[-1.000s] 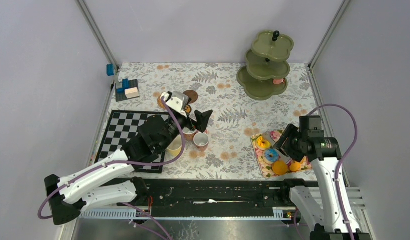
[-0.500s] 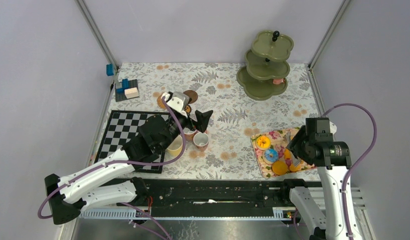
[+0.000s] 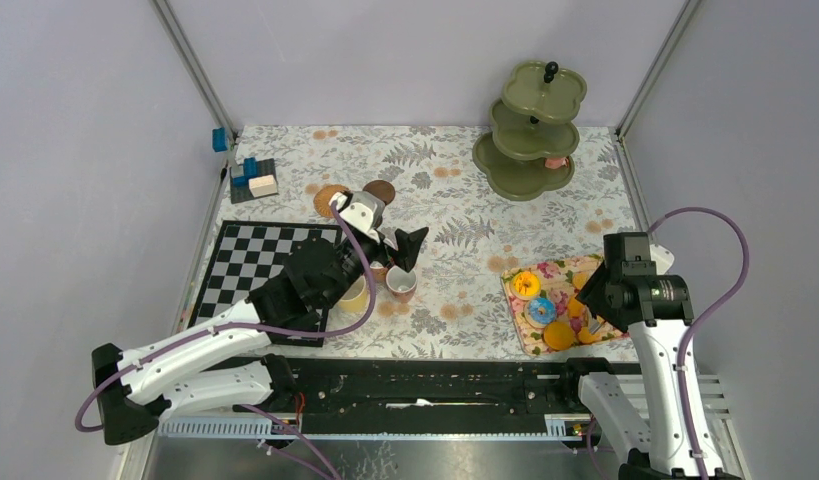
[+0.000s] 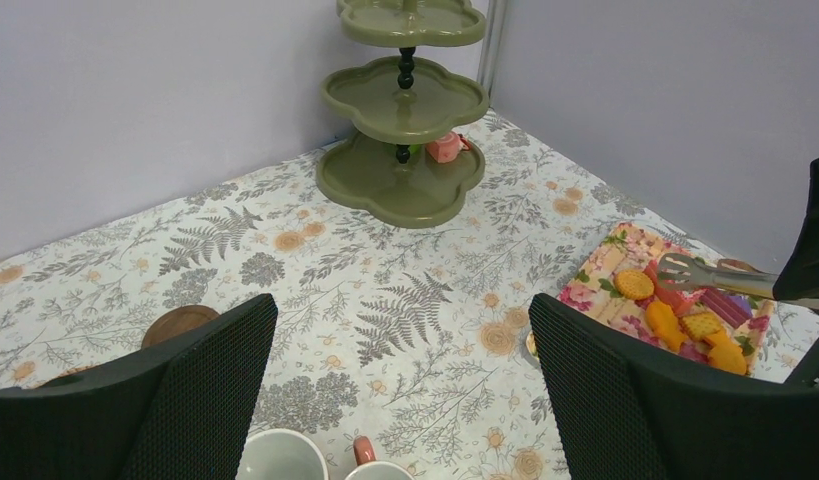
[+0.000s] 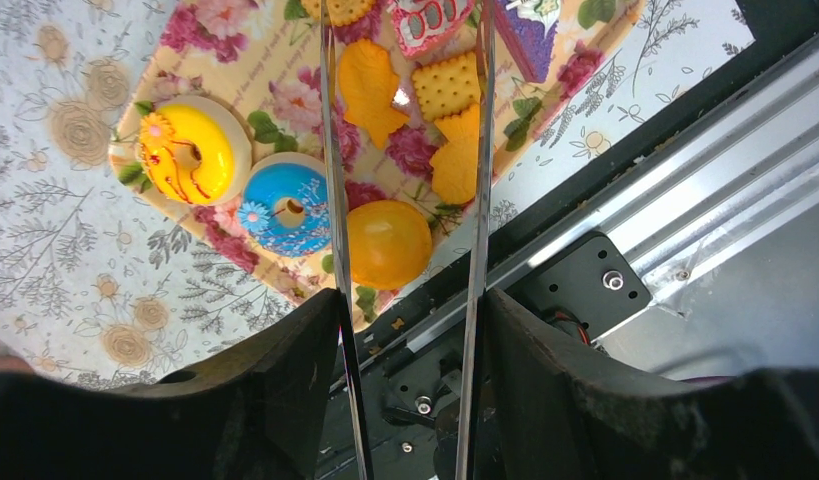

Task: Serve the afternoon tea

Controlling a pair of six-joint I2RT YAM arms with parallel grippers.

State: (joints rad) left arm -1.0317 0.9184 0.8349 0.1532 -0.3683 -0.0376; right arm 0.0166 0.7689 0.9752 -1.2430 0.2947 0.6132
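My left gripper hangs open over the mugs, nothing between its fingers. Under it stand a pinkish mug, a yellow mug and a second pinkish mug, mostly hidden by the arm. Two mug rims show at the bottom of the left wrist view. Brown coasters lie behind. My right gripper is shut on metal tongs, whose blades reach over the flowered mat. On it lie a yellow donut, a blue donut, an orange ball and cookies. The olive-green stand is at the back right, with a pink piece on its bottom tier.
A chessboard lies at the left under my left arm. Blue and white blocks sit on a dark plate at the back left. The black rail runs along the near edge, close to the mat. Grey walls enclose the table.
My right arm has swung to the right with the tongs, uncovering more of the mat. My left gripper has barely moved and stays open.
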